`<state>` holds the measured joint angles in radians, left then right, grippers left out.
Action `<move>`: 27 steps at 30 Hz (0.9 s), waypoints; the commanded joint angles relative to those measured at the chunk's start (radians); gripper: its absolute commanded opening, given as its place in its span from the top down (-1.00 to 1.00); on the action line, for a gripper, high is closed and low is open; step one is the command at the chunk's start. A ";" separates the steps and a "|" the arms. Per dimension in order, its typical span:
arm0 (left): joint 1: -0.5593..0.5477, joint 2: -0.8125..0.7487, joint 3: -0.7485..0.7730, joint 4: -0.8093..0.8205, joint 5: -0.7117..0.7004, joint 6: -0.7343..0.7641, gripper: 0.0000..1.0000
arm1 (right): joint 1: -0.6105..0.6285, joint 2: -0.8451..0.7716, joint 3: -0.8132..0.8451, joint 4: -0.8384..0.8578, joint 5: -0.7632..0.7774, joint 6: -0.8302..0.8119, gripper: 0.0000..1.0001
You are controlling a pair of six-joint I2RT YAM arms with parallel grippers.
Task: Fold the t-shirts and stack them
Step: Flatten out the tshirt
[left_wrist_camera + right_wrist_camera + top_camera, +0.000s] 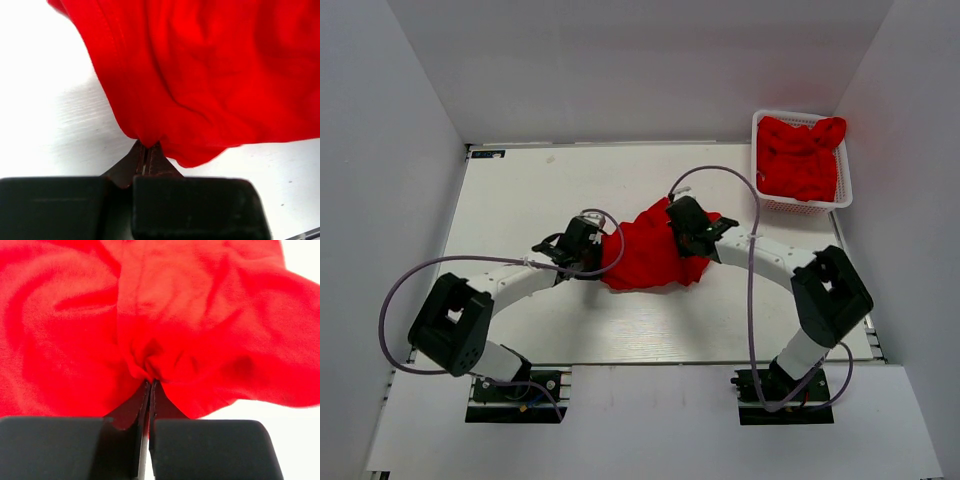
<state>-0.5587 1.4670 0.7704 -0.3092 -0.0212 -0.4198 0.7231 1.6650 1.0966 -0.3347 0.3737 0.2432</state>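
Note:
A crumpled bright red t-shirt [650,255] lies bunched at the middle of the white table [520,190], between my two grippers. My left gripper [603,240] is shut on its left edge; in the left wrist view the cloth [210,75] hangs from the closed gripper [147,145]. My right gripper [682,232] is shut on its upper right part; in the right wrist view the fabric [165,310] puckers into the closed gripper [150,381]. More red t-shirts [800,155] lie heaped in the basket at the back right.
A white plastic lattice basket [844,178] stands at the table's far right corner. White walls enclose the table on three sides. Purple cables loop from both arms over the table.

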 commanded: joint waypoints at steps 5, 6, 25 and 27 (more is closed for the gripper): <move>-0.004 -0.224 0.096 -0.034 -0.137 0.010 1.00 | -0.005 -0.307 -0.032 0.042 0.204 0.050 1.00; -0.004 -0.249 0.137 -0.065 -0.179 0.010 1.00 | -0.008 -0.329 -0.033 0.042 0.250 0.053 1.00; 0.005 -0.562 0.727 -0.097 -0.336 0.338 1.00 | -0.033 -0.820 0.293 0.125 0.464 -0.208 1.00; 0.005 -0.580 0.791 -0.110 -0.301 0.357 1.00 | -0.034 -0.833 0.347 0.125 0.364 -0.234 1.00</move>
<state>-0.5591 0.9276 1.4773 -0.4278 -0.3435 -0.1452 0.6926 0.8646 1.3628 -0.2752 0.8108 0.1040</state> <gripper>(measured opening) 0.028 0.008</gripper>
